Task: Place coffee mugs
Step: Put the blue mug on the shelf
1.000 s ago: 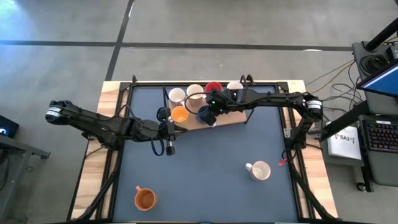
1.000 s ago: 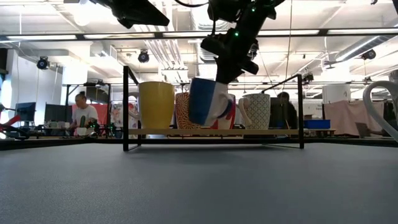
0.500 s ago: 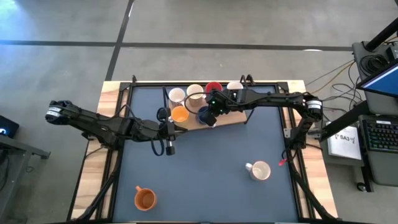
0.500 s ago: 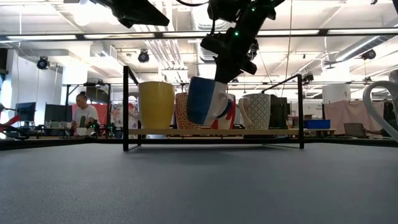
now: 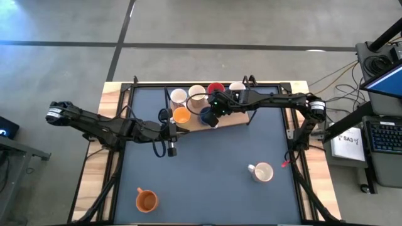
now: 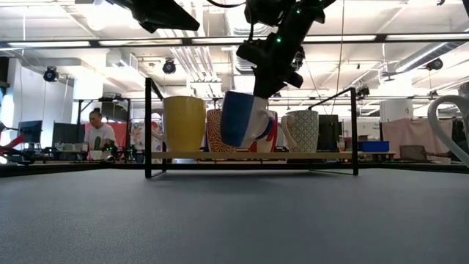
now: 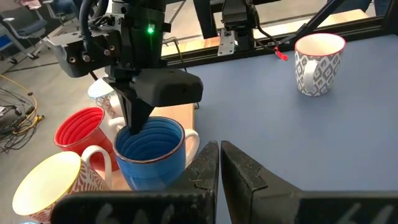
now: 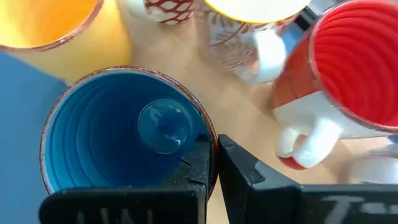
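Note:
On the wooden board [image 5: 233, 119] of a black wire rack at the table's far middle stand several coffee mugs, among them an orange [image 5: 181, 115], a red [image 5: 215, 88] and cream ones. My right gripper [image 5: 212, 115] is shut on a blue mug [image 6: 242, 117] at the board's near edge. My left gripper [image 5: 182, 129] hovers shut and empty just left of that mug. Away from the rack, an orange mug [image 5: 146, 201] stands upright on the table at the near left. A white patterned mug [image 5: 262, 171] stands at the near right. My right gripper pinches the blue mug's rim wall [image 8: 210, 144], with one finger [image 7: 135, 118] inside the cup and the other outside. The fingers come down from above, slanting in from the table's right. The mug hangs tilted, its base [image 6: 236, 144] just above the board.
The rack's black wire end frames stand at the board's two ends. The dark table mat [image 5: 207, 182] lies bare between the two loose mugs. A red mug [image 8: 364, 62] and an orange one [image 8: 56, 25] stand close beside the blue mug.

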